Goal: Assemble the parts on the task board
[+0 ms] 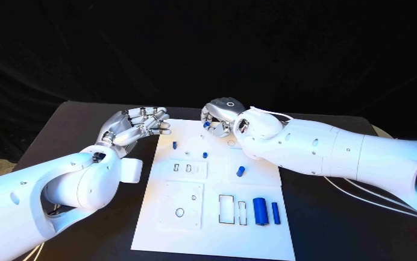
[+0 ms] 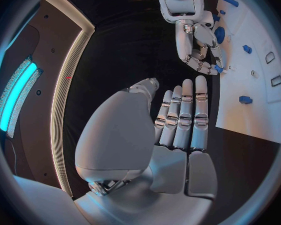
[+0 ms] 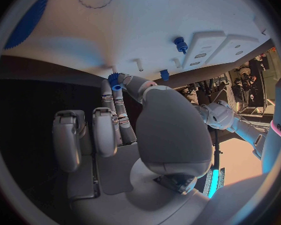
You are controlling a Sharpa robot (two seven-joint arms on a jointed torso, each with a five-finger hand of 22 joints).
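Observation:
The white task board lies in the middle of the black table. My right hand hovers over the board's far edge and pinches a small blue toothed part between thumb and fingertip; it also shows at those fingertips as a blue part. My left hand hangs beside the board's far left corner, its fingers stretched out and holding nothing. Two short blue pegs stand on the board. A blue piece lies mid-board. A thick blue cylinder and a thin blue rod lie near the right edge.
Rectangular slots sit left of the cylinder, a round hole in the near left plate, two small slots above it. Bare black table flanks the board. My right forearm crosses above the board's right side.

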